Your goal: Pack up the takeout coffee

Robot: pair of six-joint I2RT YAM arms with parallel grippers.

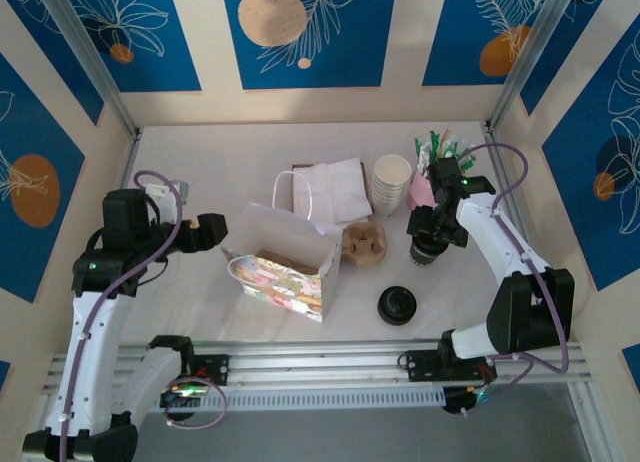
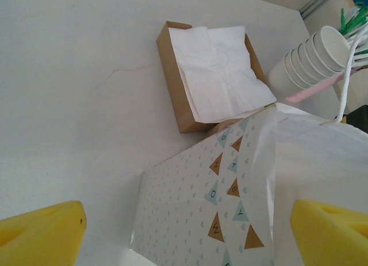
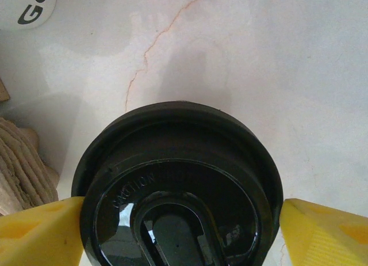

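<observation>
Behind bag (image 1: 285,257), carrier (image 1: 366,242) half hidden; left claw (image 2: 187,215) spread, right claw (image 3: 183,204) unclear around lid (image 3: 178,156).

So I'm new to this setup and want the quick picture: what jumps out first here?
The white paper bag with pennant print stands out mid-table, the tan cup carrier just right of it. The right gripper, further right, has its yellow fingers either side of a glossy black lid; the left gripper hangs open left of the bag.
</observation>
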